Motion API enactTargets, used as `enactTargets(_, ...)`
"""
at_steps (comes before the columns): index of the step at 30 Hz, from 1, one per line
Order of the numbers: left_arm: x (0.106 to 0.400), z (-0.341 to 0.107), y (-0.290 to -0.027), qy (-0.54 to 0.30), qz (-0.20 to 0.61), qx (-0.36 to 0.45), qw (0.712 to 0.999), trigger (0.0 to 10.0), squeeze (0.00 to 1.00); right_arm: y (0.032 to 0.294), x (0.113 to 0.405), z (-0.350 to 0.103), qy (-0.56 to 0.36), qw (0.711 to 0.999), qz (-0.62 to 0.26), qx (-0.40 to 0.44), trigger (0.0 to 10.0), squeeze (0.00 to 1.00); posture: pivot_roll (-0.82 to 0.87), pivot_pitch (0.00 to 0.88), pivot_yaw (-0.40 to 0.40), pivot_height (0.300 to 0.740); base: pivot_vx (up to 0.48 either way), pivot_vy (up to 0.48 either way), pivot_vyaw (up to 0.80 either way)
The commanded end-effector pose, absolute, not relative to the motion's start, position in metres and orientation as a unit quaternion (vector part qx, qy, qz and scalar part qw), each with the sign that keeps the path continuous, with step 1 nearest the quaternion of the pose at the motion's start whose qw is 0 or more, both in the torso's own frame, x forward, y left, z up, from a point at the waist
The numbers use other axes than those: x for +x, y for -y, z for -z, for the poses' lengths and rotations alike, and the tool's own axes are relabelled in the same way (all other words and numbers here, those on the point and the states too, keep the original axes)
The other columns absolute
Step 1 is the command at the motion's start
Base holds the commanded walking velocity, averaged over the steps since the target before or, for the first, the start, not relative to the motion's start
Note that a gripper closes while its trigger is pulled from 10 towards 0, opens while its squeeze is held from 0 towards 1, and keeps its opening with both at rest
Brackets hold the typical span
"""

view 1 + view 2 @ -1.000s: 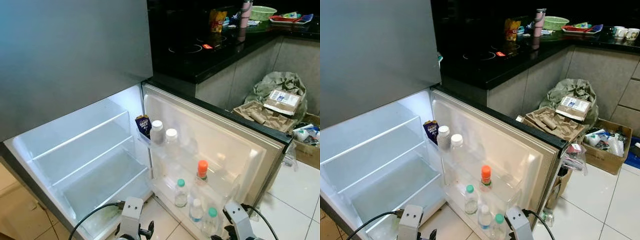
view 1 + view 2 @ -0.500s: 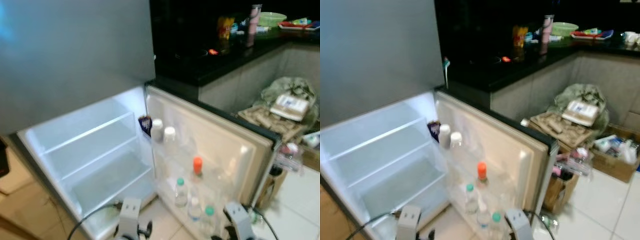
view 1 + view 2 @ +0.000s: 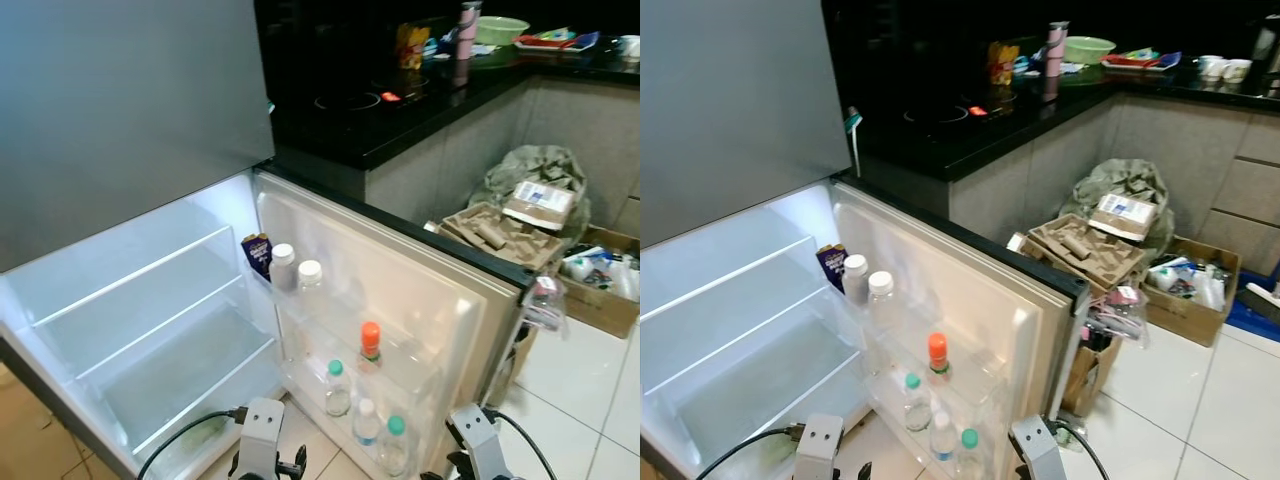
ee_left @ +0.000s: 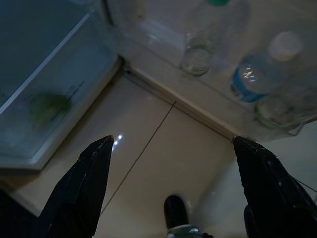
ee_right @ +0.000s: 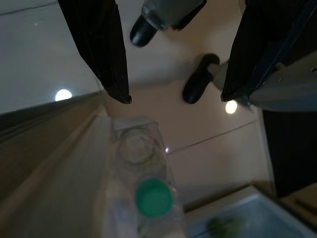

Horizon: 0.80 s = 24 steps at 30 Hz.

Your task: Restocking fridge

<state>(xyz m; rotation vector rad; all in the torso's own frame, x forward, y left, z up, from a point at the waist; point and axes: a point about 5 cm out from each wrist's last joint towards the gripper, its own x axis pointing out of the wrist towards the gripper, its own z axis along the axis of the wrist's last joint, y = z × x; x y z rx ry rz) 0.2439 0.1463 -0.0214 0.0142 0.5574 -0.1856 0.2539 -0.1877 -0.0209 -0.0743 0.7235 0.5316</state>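
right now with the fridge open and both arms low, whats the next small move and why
Probably turn toward the counter to fetch something to stock. Both end effectors, left and right, are open and carry nothing, while the fridge shelves are bare and the door rack holds only a few bottles.

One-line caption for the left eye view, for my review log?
Open fridge with bare shelves; door rack holds an orange-capped bottle and green-capped bottles; both arms low.
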Motion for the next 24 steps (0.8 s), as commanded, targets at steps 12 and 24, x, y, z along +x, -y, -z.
enactTargets(12,0.241,0.022,-0.159,-0.276,0.07,0.018,0.959,10.0,0.0,0.284,0.267,-0.003,-0.347,0.918,0.031,-0.187,10.0,0.0,0.02,0.092,0.041,0.692,0.0,0.0,0.0)
enactTargets(24,0.245,0.016,-0.167,-0.26,0.062,0.027,0.963,10.0,0.0,0.27,0.353,-0.102,-0.126,0.965,0.219,-0.069,10.0,0.0,0.04,0.108,0.062,0.692,0.0,0.0,0.0)
